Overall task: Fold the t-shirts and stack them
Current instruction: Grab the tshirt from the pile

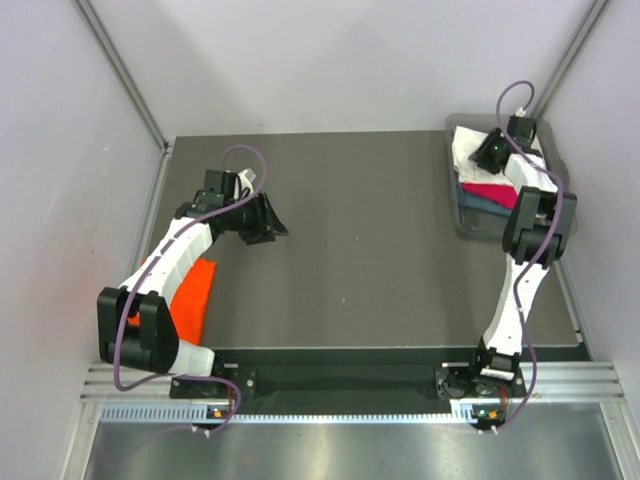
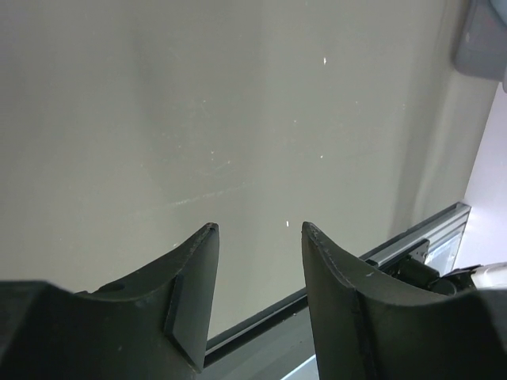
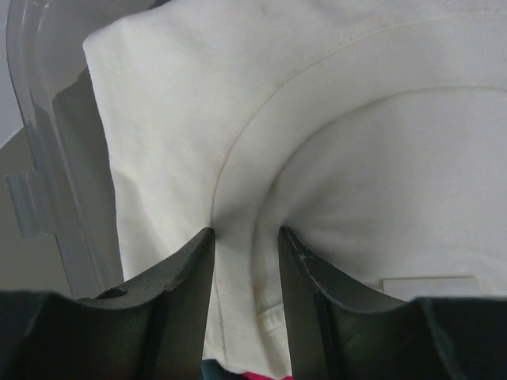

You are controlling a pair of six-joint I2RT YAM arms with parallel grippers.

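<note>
The cream-white t-shirt [image 1: 466, 152] lies on top in a clear bin [image 1: 468, 226] at the back right, over a magenta-pink one [image 1: 488, 192] and a grey-blue one [image 1: 478, 207]. My right gripper [image 1: 488, 150] is down in the bin. In the right wrist view its jaws [image 3: 246, 233] are partly open over the cream-white shirt [image 3: 356, 119] by the collar seam. The bright orange t-shirt [image 1: 198, 290] lies folded at the left, partly under my left arm. My left gripper [image 1: 270, 225] is open and empty over the bare table [image 2: 258, 228].
The bin's clear wall [image 3: 40, 119] stands just left of the right fingers. A corner of the bin [image 2: 483, 39] shows in the left wrist view. The dark table [image 1: 370, 230] spans between the arms, with a metal rail [image 1: 350, 385] along its near edge.
</note>
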